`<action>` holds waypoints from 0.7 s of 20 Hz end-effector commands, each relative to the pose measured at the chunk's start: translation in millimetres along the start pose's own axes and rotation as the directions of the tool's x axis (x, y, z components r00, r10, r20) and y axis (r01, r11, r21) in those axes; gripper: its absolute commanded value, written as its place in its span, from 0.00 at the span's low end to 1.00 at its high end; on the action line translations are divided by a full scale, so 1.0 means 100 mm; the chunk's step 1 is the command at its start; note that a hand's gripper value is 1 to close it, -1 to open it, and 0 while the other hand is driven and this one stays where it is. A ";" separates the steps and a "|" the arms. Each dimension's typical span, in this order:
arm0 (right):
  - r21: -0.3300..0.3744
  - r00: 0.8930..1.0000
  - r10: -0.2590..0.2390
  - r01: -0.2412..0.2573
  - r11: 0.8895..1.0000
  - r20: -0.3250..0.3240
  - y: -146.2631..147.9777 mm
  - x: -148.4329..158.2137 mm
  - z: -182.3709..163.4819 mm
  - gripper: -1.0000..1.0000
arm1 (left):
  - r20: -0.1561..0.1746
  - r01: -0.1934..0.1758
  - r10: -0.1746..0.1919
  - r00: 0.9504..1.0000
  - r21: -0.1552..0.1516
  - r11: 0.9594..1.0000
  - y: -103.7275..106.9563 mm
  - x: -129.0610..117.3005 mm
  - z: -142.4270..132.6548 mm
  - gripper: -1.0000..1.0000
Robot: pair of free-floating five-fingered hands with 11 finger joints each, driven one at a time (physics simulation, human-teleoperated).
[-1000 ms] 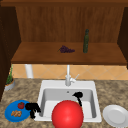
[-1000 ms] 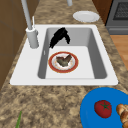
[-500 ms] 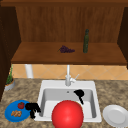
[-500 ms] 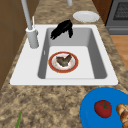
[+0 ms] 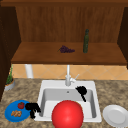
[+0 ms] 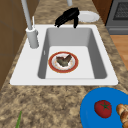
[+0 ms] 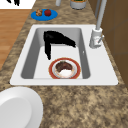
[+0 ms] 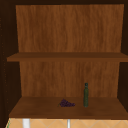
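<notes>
A red-rimmed plate (image 6: 63, 62) with dark food lies on the sink floor; it is almost wholly hidden behind a red ball (image 5: 67, 115) in the front view and shows as a plate (image 7: 64, 68) in the right side view. My right hand (image 5: 82, 91) hovers over the sink's right half, open, with straight fingers and the thumb pointing down. It holds nothing. The same hand (image 6: 67, 17) sits above the sink's far end in the left side view and hangs (image 7: 56, 40) above the plate in the right side view. My left hand (image 5: 32, 108) floats open at the blue plate's (image 5: 11, 117) right edge.
The blue plate (image 6: 110, 100) carries a tomato (image 6: 103, 108) and bread. A white plate (image 5: 116, 115) rests on the counter right of the sink. The faucet (image 5: 68, 77) stands behind the white sink (image 5: 42, 87). On the shelf are grapes (image 5: 66, 49) and a green bottle (image 5: 86, 41).
My right hand has risen and drifted toward the sink's right end, away from the plate. The left hand has stayed where it was.
</notes>
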 end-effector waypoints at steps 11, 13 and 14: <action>-0.102 1.000 0.012 -0.012 0.995 -0.005 -0.92 -0.21 0.46 0.00 | 0.000 0.000 0.000 1.000 0.000 1.000 0.00 0.00 0.00 0.50; -0.083 1.000 0.002 -0.002 0.997 0.001 -1.09 -0.25 0.47 0.00 | 0.000 0.000 0.000 1.000 0.000 1.000 0.00 0.00 0.00 0.50; -0.077 1.000 0.000 0.000 0.997 0.002 -1.18 -0.27 0.47 0.00 | 0.000 0.000 0.000 1.000 0.000 1.000 0.00 0.00 0.00 0.50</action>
